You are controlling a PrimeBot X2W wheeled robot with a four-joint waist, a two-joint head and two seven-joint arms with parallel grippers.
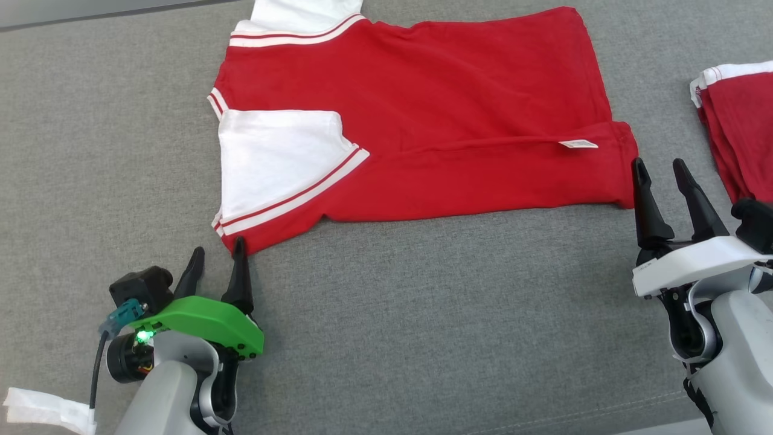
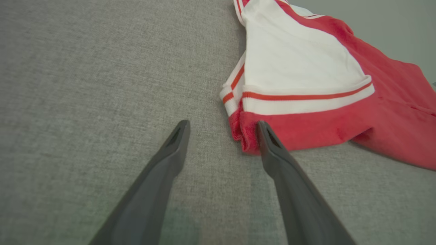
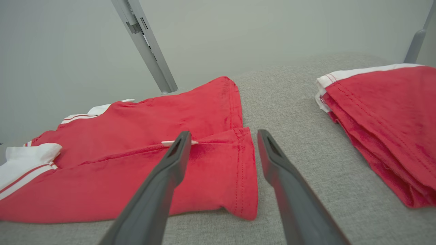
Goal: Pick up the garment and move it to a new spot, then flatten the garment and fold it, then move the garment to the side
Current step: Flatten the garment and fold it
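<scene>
A red T-shirt point(image 1: 447, 103) with white, red-striped sleeves lies flat on the grey cloth surface, its near long side folded over with a white label point(image 1: 578, 144) showing. My left gripper point(image 1: 217, 257) stands open at the shirt's near left corner point(image 2: 243, 136), its right finger touching the red edge. My right gripper point(image 1: 661, 172) stands open just beside the shirt's near right corner point(image 3: 243, 190), which lies between its fingers in the right wrist view. Neither holds anything.
A second red and white garment point(image 1: 740, 127) lies folded at the right edge, also seen as a stack point(image 3: 385, 126) in the right wrist view. The grey cloth surface point(image 1: 423, 314) stretches bare toward me. A metal post point(image 3: 146, 44) rises behind.
</scene>
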